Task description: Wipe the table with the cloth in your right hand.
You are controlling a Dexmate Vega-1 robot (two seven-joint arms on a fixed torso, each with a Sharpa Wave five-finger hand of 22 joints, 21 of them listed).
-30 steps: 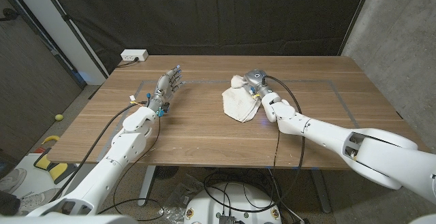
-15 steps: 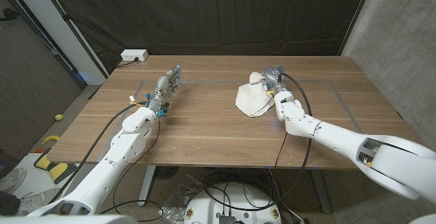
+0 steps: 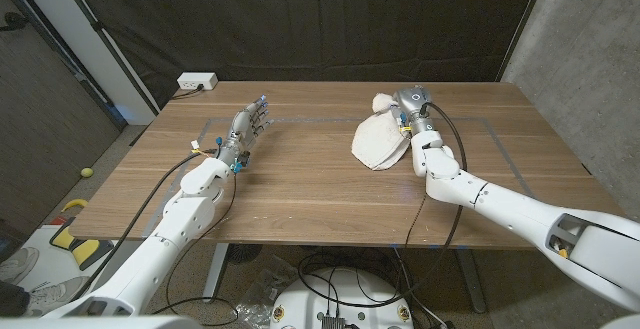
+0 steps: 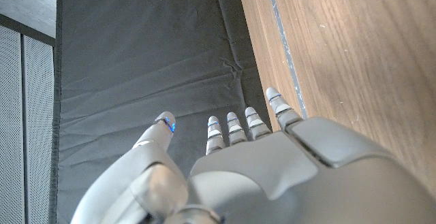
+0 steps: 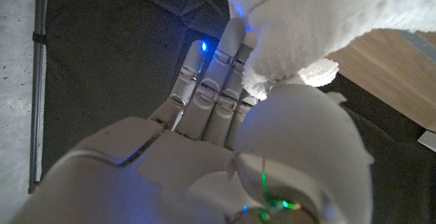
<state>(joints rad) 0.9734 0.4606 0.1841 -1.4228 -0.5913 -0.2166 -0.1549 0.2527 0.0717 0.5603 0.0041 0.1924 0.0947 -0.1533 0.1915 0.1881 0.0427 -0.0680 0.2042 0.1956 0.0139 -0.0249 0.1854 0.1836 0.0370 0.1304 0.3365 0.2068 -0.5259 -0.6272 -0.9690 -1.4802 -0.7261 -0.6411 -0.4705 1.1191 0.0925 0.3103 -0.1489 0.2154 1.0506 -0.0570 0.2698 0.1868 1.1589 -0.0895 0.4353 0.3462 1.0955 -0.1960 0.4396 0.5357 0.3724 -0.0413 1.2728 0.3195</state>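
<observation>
A crumpled white cloth point(image 3: 378, 139) hangs from my right hand over the wooden table point(image 3: 300, 184) right of its middle. My right hand point(image 3: 400, 107) grips the cloth's far end and holds it above the tabletop. In the right wrist view the cloth point(image 5: 320, 20) is bunched between the thumb and the fingers point(image 5: 211, 81) of that hand. My left hand point(image 3: 250, 121) hovers edge-down above the table's left, holding nothing, its fingers apart and pointing away from me. The left wrist view shows the same left hand point(image 4: 272, 163) beside the bare wood.
A white power strip point(image 3: 197, 82) sits at the table's far left corner. A faint taped rectangle point(image 3: 490, 124) marks the tabletop. A black curtain hangs behind the table, and cables trail on the floor under the near edge.
My right hand has lifted the cloth and carried it to the right and farther from me. The left arm has stayed still.
</observation>
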